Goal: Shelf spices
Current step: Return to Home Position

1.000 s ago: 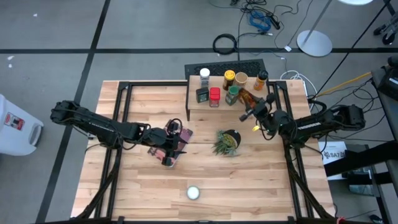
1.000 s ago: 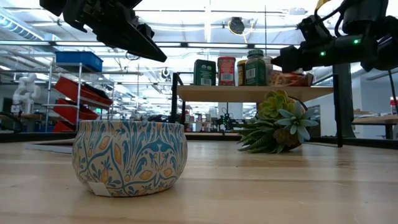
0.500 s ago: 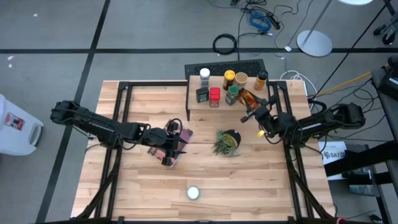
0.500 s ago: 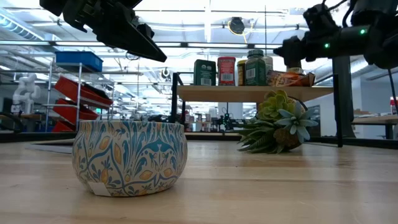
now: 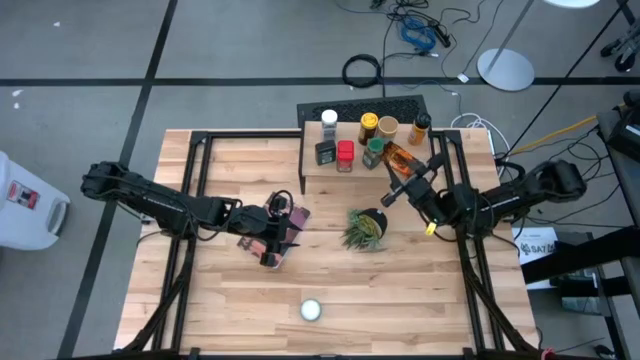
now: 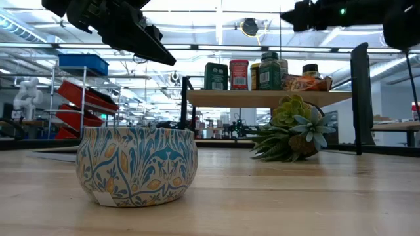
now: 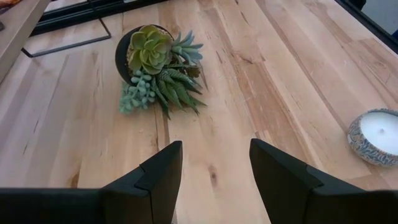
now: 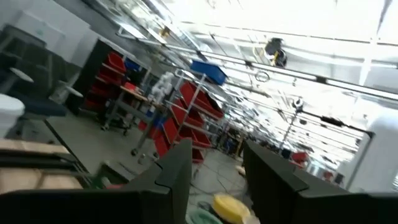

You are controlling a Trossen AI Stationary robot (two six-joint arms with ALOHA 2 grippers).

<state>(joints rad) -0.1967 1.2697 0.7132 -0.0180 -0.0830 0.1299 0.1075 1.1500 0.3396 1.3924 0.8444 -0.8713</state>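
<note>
The shelf stands at the table's far side, its light-wood board on a black frame. On it stand several spices: a white-topped jar, a yellow-topped one, a red-topped one and a green-topped one. A flat orange packet lies at its right end. My right gripper hovers open just off the shelf's near right corner, raised high and tipped upward, with nothing between its fingers. My left gripper hangs open and empty over the table's middle left.
A potted succulent lies on its side between the two grippers. A patterned candle tin sits near the table's front edge. A maroon book lies under my left gripper. Bare wood lies left and right of the tin.
My right gripper has risen from the level of the shelf board, beside the orange packet, to well above it. It has drawn a little toward the table's near edge and tipped its fingers upward. The packet stays lying on the shelf.
</note>
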